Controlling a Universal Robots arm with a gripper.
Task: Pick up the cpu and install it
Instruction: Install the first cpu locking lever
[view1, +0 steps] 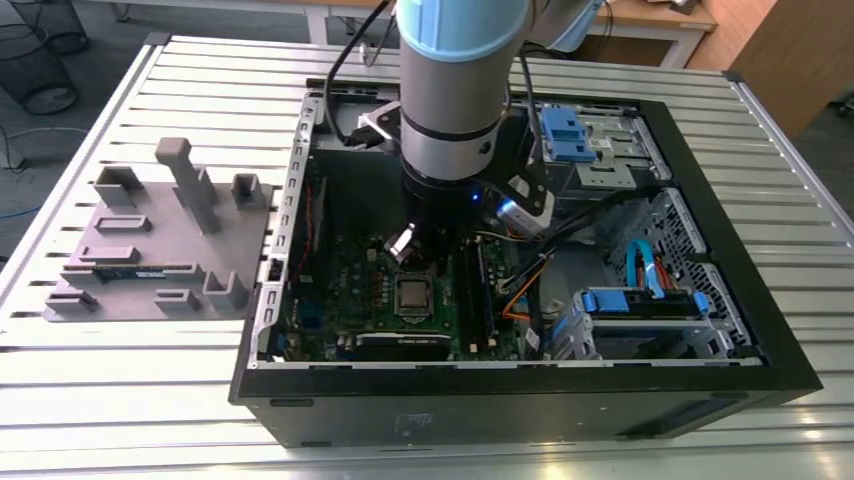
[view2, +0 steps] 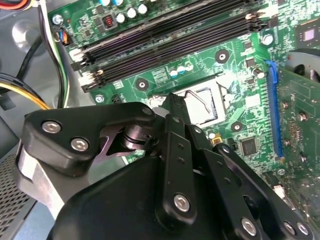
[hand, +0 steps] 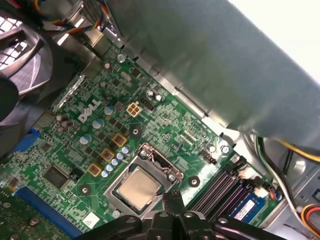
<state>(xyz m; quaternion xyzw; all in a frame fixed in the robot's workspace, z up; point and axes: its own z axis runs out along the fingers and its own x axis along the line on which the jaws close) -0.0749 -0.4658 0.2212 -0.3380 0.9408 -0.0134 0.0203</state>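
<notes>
The cpu (hand: 137, 186), a small square chip with a dull silver top, lies flat in the socket on the green motherboard (hand: 100, 130), ringed by the metal socket frame (hand: 161, 161). In the second wrist view the cpu (view2: 204, 106) sits just past the fingertips, with the thin lever wire crossing it. My gripper (hand: 170, 195) hangs a little above the socket's edge, its fingers together and nothing between them. From the exterior view, the gripper (view1: 404, 245) is inside the open computer case (view1: 667, 380), just above the cpu (view1: 414, 293).
A grey tray (view1: 147, 250) with upright blocks lies on the slatted table at the exterior view's left, holding a green memory stick (view1: 130, 271). Black memory slots (view2: 165, 35), bundled cables (view2: 50, 60) and blue drive brackets (view1: 567, 135) crowd the case around the socket.
</notes>
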